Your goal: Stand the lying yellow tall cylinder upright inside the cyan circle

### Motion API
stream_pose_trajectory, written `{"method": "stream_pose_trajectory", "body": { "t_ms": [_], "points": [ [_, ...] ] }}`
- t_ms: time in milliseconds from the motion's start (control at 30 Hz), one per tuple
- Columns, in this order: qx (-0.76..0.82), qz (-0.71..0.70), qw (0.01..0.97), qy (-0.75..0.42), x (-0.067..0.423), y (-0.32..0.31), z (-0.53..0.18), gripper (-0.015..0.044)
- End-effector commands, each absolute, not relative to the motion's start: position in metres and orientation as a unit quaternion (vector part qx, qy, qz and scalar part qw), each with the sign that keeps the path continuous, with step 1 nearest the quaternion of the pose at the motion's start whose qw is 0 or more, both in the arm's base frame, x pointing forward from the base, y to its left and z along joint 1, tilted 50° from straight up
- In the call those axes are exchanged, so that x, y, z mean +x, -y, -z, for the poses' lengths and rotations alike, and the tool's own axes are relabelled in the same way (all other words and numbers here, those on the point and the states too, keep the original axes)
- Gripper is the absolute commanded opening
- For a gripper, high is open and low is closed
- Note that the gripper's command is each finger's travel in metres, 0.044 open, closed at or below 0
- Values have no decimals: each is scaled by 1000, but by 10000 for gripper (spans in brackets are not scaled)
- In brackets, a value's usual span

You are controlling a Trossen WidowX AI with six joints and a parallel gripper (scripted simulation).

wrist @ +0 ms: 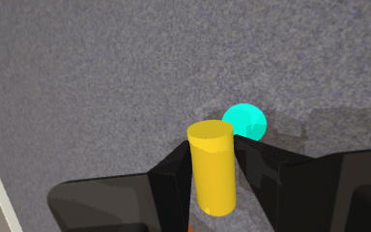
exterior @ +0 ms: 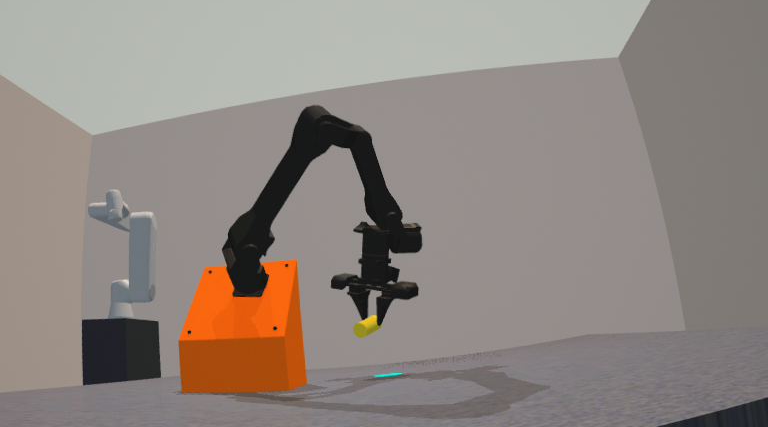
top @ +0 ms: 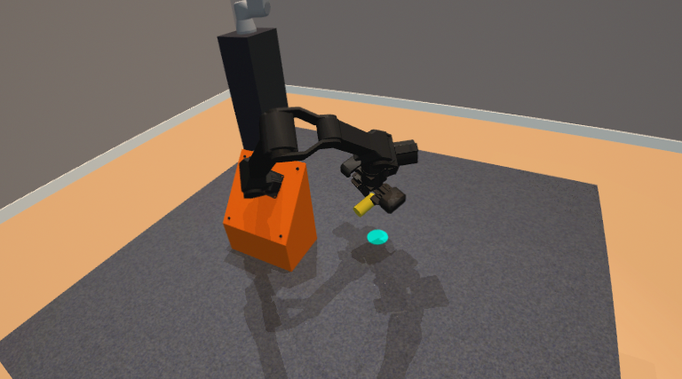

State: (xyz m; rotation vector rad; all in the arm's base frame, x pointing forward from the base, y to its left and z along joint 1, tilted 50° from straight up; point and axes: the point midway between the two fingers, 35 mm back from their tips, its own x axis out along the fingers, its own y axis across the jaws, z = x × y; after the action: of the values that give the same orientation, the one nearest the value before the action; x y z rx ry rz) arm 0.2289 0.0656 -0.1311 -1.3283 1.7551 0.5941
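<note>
My gripper [top: 373,199] [exterior: 370,316] [wrist: 211,143] is shut on the yellow tall cylinder [top: 364,204] [exterior: 366,326] [wrist: 213,169] and holds it in the air, lying roughly level. The fingers grip one end and the other end sticks out to the side. The cyan circle [top: 376,236] [exterior: 387,374] [wrist: 245,122] lies flat on the dark grey mat, below the gripper and a little off to one side. In the wrist view the cylinder's far end partly overlaps the circle's edge.
The arm's orange base block [top: 271,214] [exterior: 243,331] stands on the mat [top: 503,279] left of the circle. A black pedestal [top: 254,83] [exterior: 120,350] with a grey arm [exterior: 133,252] stands behind it. Orange floor [top: 125,193] borders the mat.
</note>
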Motion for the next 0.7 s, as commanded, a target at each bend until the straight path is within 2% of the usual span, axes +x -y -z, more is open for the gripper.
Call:
{"method": "stream_pose_trajectory", "body": {
  "t_ms": [0, 667],
  "points": [
    [-520, -249, 424, -698, 228, -66, 132, 105],
    [-478, -302, 451, -691, 224, -62, 140, 105]
  ]
}}
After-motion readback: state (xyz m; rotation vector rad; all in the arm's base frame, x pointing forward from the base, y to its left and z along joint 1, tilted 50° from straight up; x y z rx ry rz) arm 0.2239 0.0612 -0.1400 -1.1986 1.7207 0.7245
